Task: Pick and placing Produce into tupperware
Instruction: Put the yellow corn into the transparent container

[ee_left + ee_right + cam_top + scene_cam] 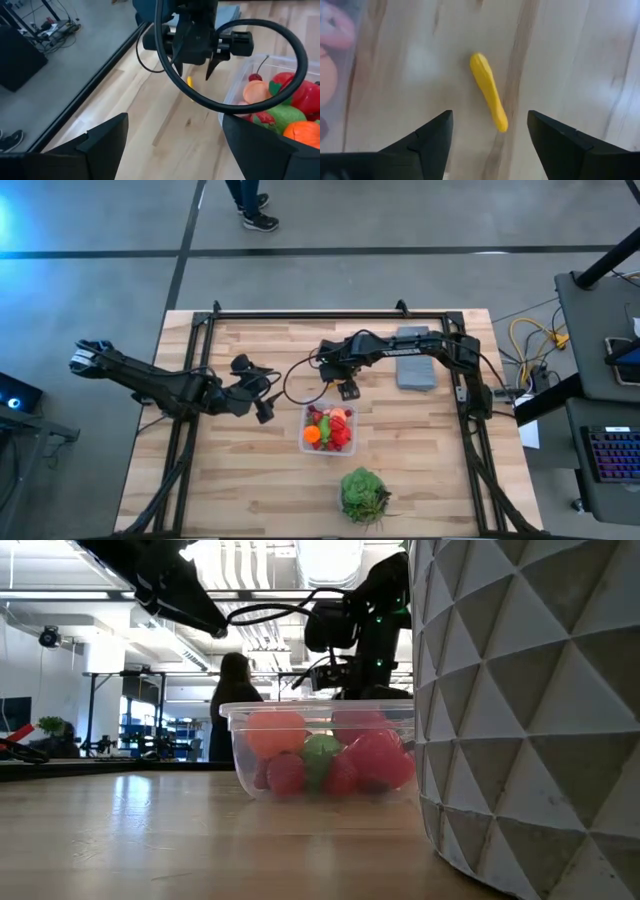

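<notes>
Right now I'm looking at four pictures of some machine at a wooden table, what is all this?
It is a robot with two dark arms, each ending in a two-finger claw. One picture looks down from above, one looks level across the table, and two come from cameras on the wrists. The clear tupperware holds bright toy fruit. The right claw hangs open over a small yellow piece lying on the wood, holding nothing. The left claw waits open beside the container. A green plant and a grey slab also sit on the table.
</notes>
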Robot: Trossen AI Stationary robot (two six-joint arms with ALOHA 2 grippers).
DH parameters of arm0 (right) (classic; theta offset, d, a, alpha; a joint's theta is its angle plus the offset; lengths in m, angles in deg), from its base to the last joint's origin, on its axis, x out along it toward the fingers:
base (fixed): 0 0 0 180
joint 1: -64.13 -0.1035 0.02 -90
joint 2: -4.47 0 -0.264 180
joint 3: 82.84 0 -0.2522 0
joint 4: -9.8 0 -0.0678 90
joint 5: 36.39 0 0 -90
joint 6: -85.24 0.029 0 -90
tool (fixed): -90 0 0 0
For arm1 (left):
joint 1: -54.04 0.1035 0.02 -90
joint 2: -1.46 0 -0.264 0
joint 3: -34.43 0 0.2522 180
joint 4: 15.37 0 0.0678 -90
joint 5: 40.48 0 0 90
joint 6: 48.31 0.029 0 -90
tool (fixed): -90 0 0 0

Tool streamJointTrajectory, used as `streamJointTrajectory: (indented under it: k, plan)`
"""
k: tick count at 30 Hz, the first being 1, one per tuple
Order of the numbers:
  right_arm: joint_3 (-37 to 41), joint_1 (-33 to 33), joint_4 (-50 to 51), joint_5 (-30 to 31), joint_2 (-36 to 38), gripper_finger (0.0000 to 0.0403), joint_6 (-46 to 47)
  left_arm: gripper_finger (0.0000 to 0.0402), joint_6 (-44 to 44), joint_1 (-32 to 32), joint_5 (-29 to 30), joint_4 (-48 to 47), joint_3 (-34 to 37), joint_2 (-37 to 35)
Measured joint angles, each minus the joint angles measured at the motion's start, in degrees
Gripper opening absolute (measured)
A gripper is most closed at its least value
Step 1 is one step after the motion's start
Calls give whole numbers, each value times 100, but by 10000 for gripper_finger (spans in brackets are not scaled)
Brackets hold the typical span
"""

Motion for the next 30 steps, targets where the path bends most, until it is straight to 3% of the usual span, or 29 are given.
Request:
streamJointTrajectory:
  k: [20,30]
  plan:
    - [-22,2,-267,-96,-343,237,46,309,80,28,38,14,0,0]
    - [-26,7,-275,-110,-362,176,45,309,148,28,77,23,0,0]
